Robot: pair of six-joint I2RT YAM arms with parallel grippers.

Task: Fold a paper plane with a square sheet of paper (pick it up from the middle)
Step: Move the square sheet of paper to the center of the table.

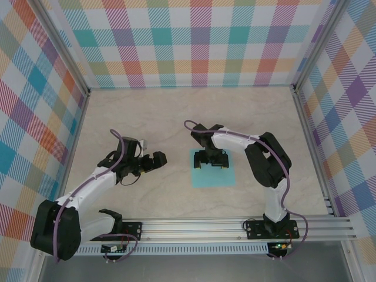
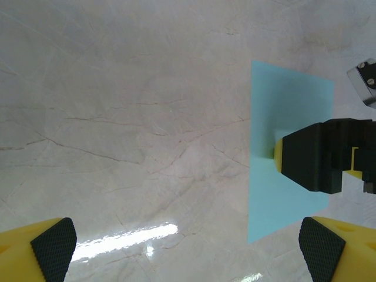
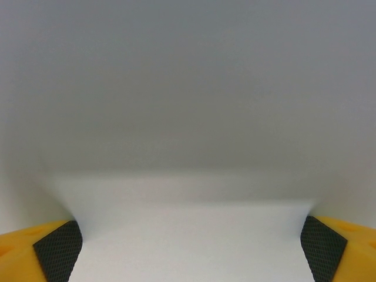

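A light cyan square sheet of paper (image 1: 215,177) lies flat and unfolded on the marble table (image 1: 147,117); the pointed paper plane is out of view. My right gripper (image 1: 212,158) points down over the sheet's far half, open, with its fingers close to the paper. In the right wrist view its pads (image 3: 57,249) stand wide apart at the lower corners, with a pale blurred surface between them. My left gripper (image 1: 154,161) hovers left of the sheet, open and holding nothing. The left wrist view shows the sheet (image 2: 288,106) with the right gripper (image 2: 320,155) on it.
Checked fabric walls on an aluminium frame (image 1: 82,106) enclose the table on three sides. The rail (image 1: 235,226) carrying both arm bases runs along the near edge. Bare marble lies between the left gripper and the sheet.
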